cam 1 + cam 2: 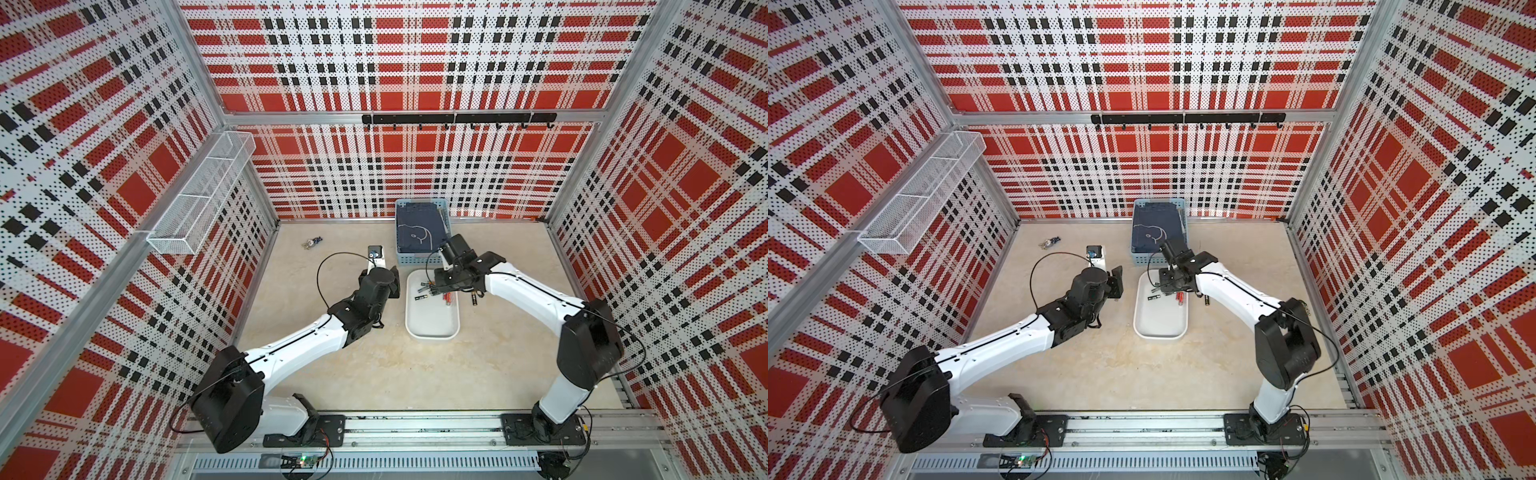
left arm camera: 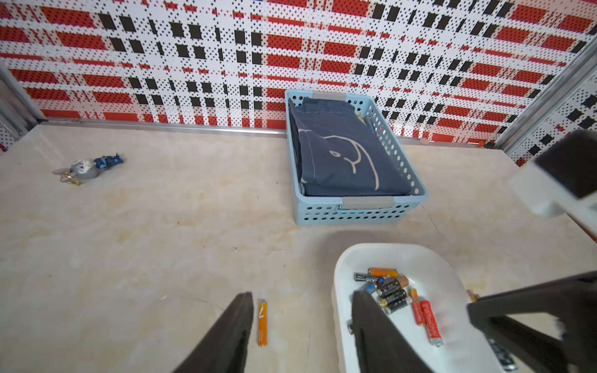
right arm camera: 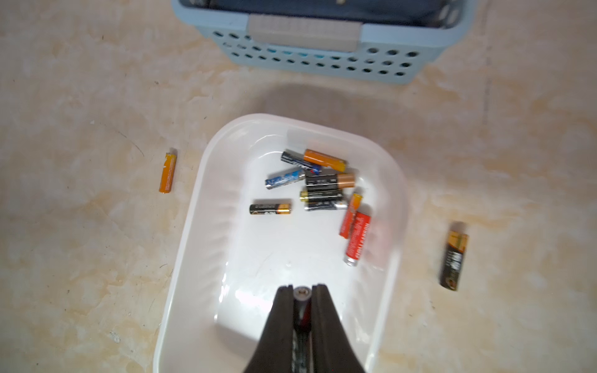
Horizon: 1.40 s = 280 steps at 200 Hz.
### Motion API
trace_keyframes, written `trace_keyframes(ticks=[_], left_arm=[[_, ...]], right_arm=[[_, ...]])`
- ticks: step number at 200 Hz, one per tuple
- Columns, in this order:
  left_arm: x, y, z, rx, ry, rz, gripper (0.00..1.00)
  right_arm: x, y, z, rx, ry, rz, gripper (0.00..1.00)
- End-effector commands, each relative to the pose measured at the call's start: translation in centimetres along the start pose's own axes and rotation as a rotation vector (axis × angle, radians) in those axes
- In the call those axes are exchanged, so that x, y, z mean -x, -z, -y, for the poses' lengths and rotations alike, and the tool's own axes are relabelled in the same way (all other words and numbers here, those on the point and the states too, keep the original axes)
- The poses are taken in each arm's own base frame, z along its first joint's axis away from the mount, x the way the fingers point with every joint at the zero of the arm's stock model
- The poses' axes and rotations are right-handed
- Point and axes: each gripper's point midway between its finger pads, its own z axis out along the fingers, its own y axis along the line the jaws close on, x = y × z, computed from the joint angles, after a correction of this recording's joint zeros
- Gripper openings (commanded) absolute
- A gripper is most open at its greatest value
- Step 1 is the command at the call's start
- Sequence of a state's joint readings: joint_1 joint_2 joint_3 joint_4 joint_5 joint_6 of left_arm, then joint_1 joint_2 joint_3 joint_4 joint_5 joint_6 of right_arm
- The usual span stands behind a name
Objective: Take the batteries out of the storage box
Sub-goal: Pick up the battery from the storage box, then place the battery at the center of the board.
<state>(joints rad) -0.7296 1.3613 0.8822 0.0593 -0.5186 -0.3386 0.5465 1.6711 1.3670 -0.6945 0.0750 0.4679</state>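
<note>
The storage box [image 3: 193,210], a shallow white tray, lies in front of the blue basket in both top views [image 1: 432,332]. Several batteries [image 3: 323,187] lie clustered at its far end, black-and-gold, orange, red and blue ones. My right gripper [image 3: 302,290] hangs over the box's far half, shut on a red-and-grey battery [image 3: 302,295] held lengthwise between the jaws. One orange battery [image 2: 262,323] lies on the table left of the box, a black-and-gold one [image 3: 454,256] to its right. My left gripper [image 2: 302,295] stands open beside the box's left rim [image 2: 337,281], holding nothing.
A light blue perforated basket [image 2: 352,216] with folded dark cloth stands behind the box against the back wall. A bunch of keys with a charm [image 2: 85,166] lies far left. A white wire shelf [image 1: 199,195] hangs on the left wall.
</note>
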Motion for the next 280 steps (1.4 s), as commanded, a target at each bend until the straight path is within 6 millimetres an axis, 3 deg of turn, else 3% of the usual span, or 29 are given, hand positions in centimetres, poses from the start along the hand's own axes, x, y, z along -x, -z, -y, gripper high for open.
trace_keyframes(ticks=[1, 41, 69, 139, 206, 256, 280], left_arm=[[-0.3, -0.3, 1.4, -0.029, -0.080, -0.035, 0.55], [-1.7, -0.9, 2.7, -0.052, -0.127, -0.080, 0.55], [-2.7, -1.2, 3.4, -0.073, -0.148, -0.107, 0.55], [-3.5, -1.9, 4.3, -0.076, -0.219, -0.155, 0.56], [-4.2, -2.3, 4.2, -0.063, -0.239, -0.181, 0.58], [-4.5, -2.8, 4.5, -0.062, -0.256, -0.199, 0.59], [-4.0, -2.7, 4.7, -0.069, -0.250, -0.194, 0.64]], right_arm=[[-1.5, 0.0, 5.8, -0.117, -0.046, -0.040, 0.00], [-4.3, -2.3, 12.9, -0.226, -0.115, -0.110, 0.00], [-5.1, -4.4, 14.6, -0.276, -0.105, -0.136, 0.00], [-5.1, -8.9, 15.8, -0.317, -0.093, -0.153, 0.00], [-5.8, -9.8, 17.2, -0.372, -0.114, -0.159, 0.00], [-5.7, -9.7, 16.7, -0.343, -0.118, -0.156, 0.18], [-4.9, -8.6, 16.4, -0.333, -0.123, -0.140, 0.30]])
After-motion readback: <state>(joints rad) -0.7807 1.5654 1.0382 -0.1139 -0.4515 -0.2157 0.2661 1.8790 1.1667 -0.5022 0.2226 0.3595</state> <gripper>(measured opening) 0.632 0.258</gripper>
